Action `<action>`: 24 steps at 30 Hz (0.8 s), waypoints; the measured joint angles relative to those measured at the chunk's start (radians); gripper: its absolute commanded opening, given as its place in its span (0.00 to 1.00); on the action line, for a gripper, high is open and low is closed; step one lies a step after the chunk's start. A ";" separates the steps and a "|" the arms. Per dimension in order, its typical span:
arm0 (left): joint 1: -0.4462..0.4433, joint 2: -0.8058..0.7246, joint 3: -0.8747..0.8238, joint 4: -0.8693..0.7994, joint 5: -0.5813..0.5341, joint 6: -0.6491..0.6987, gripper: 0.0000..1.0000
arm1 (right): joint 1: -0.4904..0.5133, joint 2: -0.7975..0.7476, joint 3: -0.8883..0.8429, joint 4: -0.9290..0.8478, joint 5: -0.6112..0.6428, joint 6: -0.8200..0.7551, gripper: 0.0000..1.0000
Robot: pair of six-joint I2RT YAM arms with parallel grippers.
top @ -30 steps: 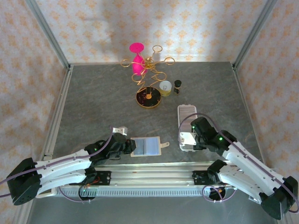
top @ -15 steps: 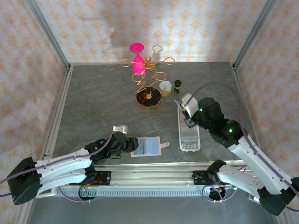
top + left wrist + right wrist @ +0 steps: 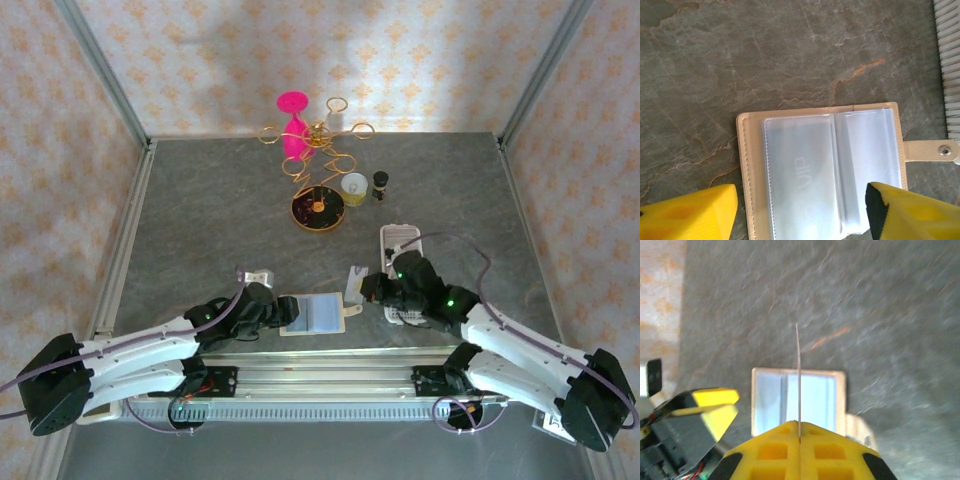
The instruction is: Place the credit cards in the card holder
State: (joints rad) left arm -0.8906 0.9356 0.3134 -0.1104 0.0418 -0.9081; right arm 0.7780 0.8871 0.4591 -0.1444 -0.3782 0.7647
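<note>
The card holder (image 3: pixel 318 313) lies open near the front edge, its clear sleeves up. In the left wrist view the card holder (image 3: pixel 820 170) shows a clear sleeve marked VIP, with the snap tab (image 3: pixel 940 150) to the right. My left gripper (image 3: pixel 285 312) is open at its left edge, and its yellow fingers (image 3: pixel 690 215) straddle the sleeves without touching. My right gripper (image 3: pixel 368 287) is shut on a credit card (image 3: pixel 354 282) held upright just right of the holder. Edge-on, that credit card (image 3: pixel 798 375) rises from the right gripper (image 3: pixel 799 424) above the card holder (image 3: pixel 815 395).
A long white ridged tray (image 3: pixel 401 238) lies behind my right arm. At the back stand a gold wire rack (image 3: pixel 318 140) with a pink cup (image 3: pixel 293 120), a dark round dish (image 3: pixel 317 210), a small white cup (image 3: pixel 354 186) and a dark bottle (image 3: pixel 380 184). Metal rails (image 3: pixel 330 365) run along the front.
My right gripper lifted a card out of the white tray, then swung left and down to beside the card holder. My left gripper opened at the holder's left edge.
</note>
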 measured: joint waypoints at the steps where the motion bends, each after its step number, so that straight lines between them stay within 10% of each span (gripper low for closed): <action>1: 0.000 0.006 0.000 0.000 0.002 0.000 0.62 | 0.020 0.005 -0.015 0.039 -0.005 0.029 0.00; 24: 0.000 0.108 -0.006 0.007 0.029 0.000 0.44 | 0.188 0.431 -0.011 0.438 -0.023 0.179 0.00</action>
State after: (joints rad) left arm -0.8906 1.0431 0.3069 -0.1032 0.0711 -0.9081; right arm 0.9665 1.3186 0.4480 0.2935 -0.4015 0.9432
